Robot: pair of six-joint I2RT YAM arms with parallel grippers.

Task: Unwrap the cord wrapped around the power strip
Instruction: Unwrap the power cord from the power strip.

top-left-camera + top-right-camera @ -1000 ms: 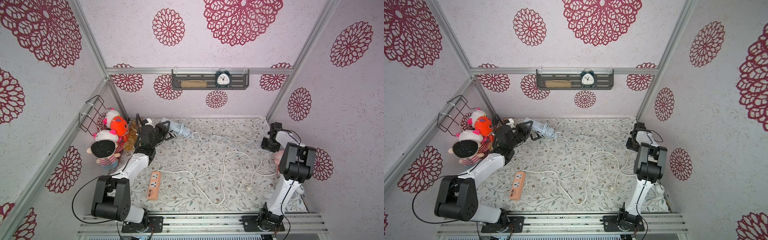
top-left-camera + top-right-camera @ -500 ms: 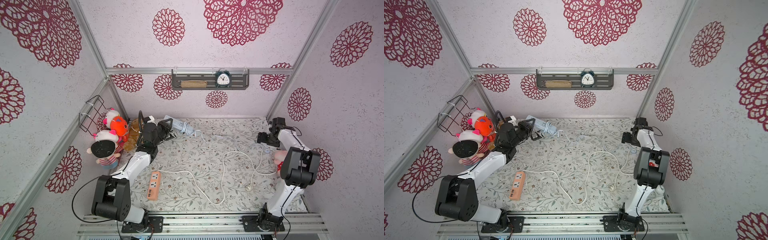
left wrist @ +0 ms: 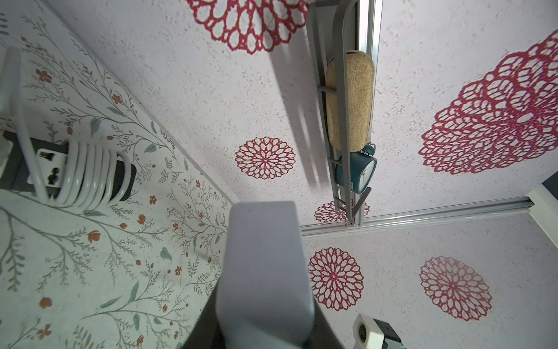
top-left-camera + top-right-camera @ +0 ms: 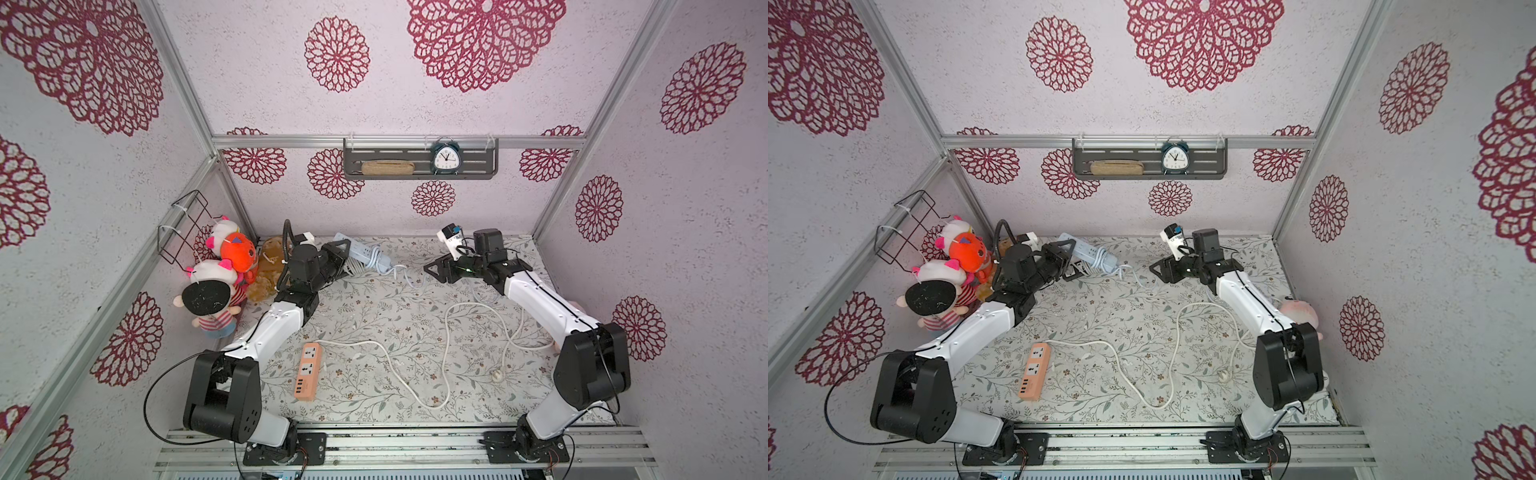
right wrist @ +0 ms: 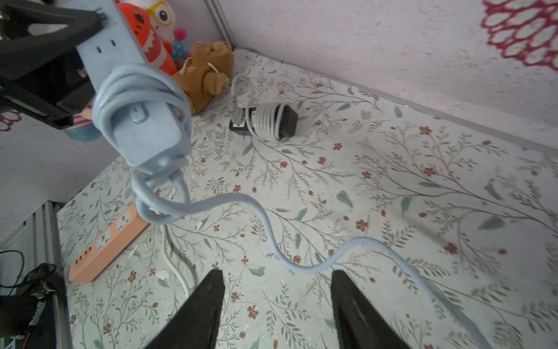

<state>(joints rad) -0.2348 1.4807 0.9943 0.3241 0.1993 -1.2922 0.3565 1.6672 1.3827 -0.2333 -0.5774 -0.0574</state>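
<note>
Strip (image 4: pixel 368 255): your left pincer (image 4: pixel 341 251) pinches it, lifted off the tabletop (image 4: pixel 374 332), at the back.
Cord (image 5: pixel 136 78): loops hug its end; tail hangs loose.
Right pincer (image 5: pixel 276 275): spread, empty. Grab the tail, circle round.

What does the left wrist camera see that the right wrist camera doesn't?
Only the left wrist view shows the clock and the beige case on the wall shelf. Only the right wrist view shows the orange power strip, the plush toys and the right gripper, which is open. Both show the blue power strip and the black power strip with a white cord coiled round it.
</note>
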